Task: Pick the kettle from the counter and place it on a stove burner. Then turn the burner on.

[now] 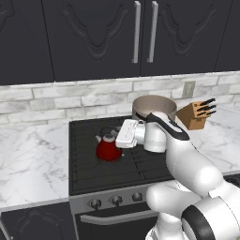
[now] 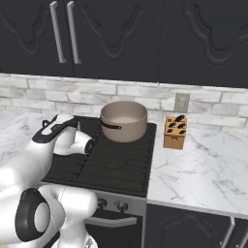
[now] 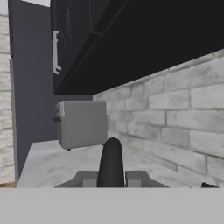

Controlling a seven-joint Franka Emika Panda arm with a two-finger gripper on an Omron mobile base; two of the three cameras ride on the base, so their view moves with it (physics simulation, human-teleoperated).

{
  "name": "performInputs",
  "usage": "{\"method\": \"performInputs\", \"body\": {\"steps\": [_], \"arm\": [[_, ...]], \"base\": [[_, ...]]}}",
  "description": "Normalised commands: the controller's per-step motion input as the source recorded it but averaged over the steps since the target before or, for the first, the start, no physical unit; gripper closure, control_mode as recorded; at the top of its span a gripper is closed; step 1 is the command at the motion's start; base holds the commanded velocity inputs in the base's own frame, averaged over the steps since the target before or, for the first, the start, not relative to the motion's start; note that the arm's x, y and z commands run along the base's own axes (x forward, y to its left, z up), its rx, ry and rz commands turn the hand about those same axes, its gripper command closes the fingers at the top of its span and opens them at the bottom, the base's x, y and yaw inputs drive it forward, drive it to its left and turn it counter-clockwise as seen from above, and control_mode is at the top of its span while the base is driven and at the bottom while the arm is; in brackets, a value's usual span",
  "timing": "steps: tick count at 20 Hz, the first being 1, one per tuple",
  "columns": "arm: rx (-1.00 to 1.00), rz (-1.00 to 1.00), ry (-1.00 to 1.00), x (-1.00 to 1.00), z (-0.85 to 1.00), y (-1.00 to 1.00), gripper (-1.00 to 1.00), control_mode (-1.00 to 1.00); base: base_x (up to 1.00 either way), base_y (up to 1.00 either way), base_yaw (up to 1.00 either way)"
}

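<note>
The red kettle [image 1: 108, 149] sits on the left side of the black stove, on the grate bars of a stove burner [image 1: 89, 165]. My gripper [image 1: 114, 136] reaches in from the right at the level of its black arched handle. In the hand view that handle [image 3: 112, 159] stands upright between my two fingertips [image 3: 89, 178], which press against it from both sides, so the gripper [image 3: 112, 178] is shut on it. In the right base view my own arm covers the kettle. White marble counter [image 1: 33, 159] flanks the stove.
A large beige pot [image 1: 154, 107] [image 2: 124, 120] stands on the back right burner. A wooden knife block [image 1: 197, 115] [image 2: 175, 131] is on the right counter [image 2: 203, 169]. Stove knobs [image 1: 116, 200] [image 2: 118, 206] line the front panel. A grey toaster [image 3: 81, 124] stands far left.
</note>
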Motion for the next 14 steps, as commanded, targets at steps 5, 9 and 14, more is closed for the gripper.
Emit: {"method": "performInputs", "body": {"steps": [5, 9, 14], "arm": [[0.00, 0.00, 0.00, 0.00, -0.11, 0.11, 1.00, -1.00], [0.00, 0.00, 0.00, 0.00, -0.05, 0.04, 1.00, -1.00], [0.00, 0.00, 0.00, 0.00, 0.00, 0.00, 1.00, -1.00]], "base": [[0.00, 0.00, 0.00], [0.00, 0.00, 0.00], [0.00, 0.00, 0.00]]}}
